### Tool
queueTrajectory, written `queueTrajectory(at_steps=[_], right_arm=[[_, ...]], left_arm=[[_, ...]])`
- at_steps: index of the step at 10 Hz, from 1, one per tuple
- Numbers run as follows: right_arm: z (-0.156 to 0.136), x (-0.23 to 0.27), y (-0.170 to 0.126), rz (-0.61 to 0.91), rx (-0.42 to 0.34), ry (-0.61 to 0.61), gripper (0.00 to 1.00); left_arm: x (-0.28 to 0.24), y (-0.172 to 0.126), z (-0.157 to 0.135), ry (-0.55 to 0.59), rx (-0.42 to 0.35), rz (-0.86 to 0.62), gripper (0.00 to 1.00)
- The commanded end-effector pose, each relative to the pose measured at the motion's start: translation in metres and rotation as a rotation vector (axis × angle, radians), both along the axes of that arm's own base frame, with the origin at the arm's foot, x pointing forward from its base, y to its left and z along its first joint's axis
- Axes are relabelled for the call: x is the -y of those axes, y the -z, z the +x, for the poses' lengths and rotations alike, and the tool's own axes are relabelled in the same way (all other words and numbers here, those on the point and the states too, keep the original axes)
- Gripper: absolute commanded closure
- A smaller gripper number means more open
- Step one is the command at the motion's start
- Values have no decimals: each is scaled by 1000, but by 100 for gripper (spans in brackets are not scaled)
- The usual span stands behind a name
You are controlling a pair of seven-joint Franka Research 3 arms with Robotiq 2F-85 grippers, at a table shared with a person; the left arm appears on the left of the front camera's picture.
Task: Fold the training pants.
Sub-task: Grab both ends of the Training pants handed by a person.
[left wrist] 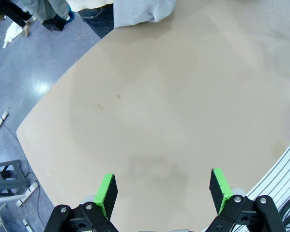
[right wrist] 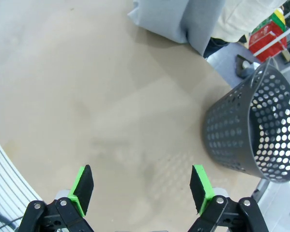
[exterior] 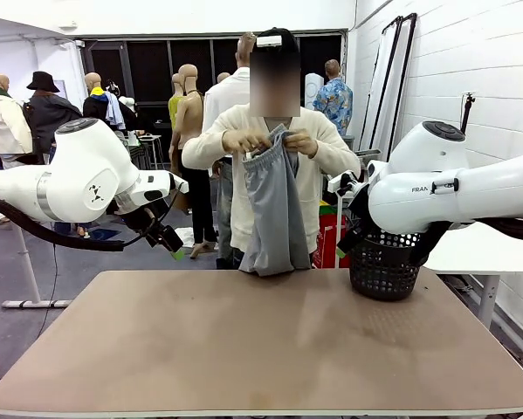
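A person at the far side of the table holds the light grey training pants (exterior: 277, 209) up by the waistband with both hands, the legs hanging down to the table's far edge. The hanging leg ends show in the left wrist view (left wrist: 142, 10) and the right wrist view (right wrist: 181, 17). My left gripper (exterior: 167, 237) hangs open above the table's far left, its green pads (left wrist: 106, 191) wide apart over bare tabletop. My right gripper (right wrist: 141, 188) is open too, empty, above the table near the basket.
A black perforated basket (exterior: 383, 264) stands at the table's far right corner, also seen in the right wrist view (right wrist: 253, 137). The tan table (exterior: 261, 349) has rounded corners. A red crate (right wrist: 268, 36) sits on the floor beyond.
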State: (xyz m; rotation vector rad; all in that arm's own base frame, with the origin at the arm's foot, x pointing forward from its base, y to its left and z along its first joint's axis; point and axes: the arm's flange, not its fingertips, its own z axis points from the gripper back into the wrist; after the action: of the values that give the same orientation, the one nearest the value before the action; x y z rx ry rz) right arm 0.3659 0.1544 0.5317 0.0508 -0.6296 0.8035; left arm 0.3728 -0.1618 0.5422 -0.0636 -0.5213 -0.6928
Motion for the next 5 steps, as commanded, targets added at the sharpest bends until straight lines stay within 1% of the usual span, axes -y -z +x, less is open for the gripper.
queueTrajectory(at_steps=[1,5], right_arm=[[0,1,0,3,-1,-1,0],[0,1,0,3,-1,-1,0]], left_arm=[[-1,1,1,-1,-2,0,0],[-1,1,1,-1,-2,0,0]])
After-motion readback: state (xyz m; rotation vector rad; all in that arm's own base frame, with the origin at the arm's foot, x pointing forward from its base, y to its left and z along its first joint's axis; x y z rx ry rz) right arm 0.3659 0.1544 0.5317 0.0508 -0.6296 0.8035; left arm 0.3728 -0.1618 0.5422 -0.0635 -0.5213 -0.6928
